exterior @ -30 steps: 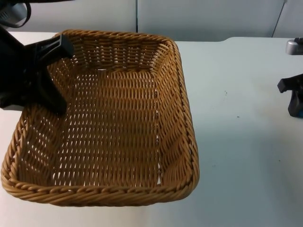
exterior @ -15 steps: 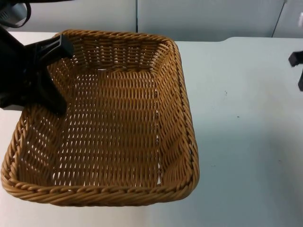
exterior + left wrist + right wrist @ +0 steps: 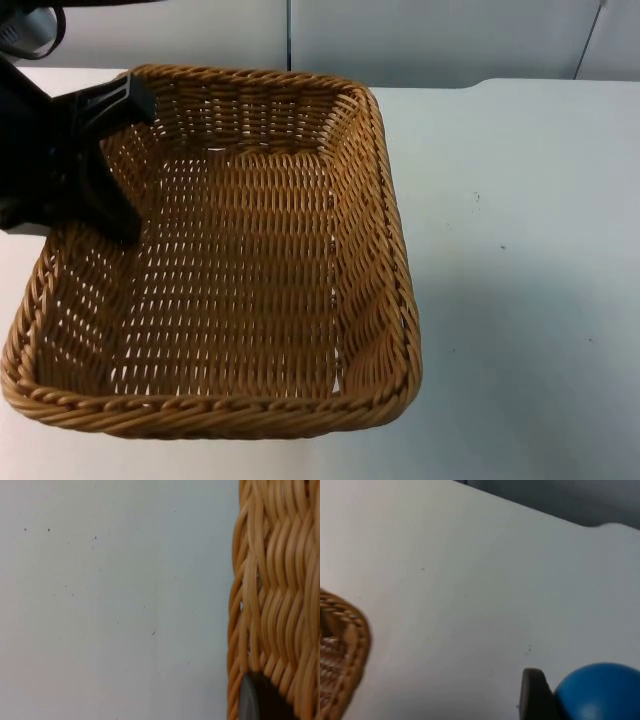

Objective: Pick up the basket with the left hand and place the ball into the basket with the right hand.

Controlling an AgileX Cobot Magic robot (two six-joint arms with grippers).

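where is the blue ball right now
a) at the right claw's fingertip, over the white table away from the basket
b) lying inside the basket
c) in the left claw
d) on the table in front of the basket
a: the right wrist view shows the blue ball right against the right claw fingertip above the white table, with the basket rim off to the side and nothing in it.

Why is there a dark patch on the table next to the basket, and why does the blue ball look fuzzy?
Top view: the basket, held by the left gripper, blocks the light and casts a soft shadow on the table. Right wrist view: the blue ball at the right gripper's fingertip looks soft-edged, probably too near the camera.
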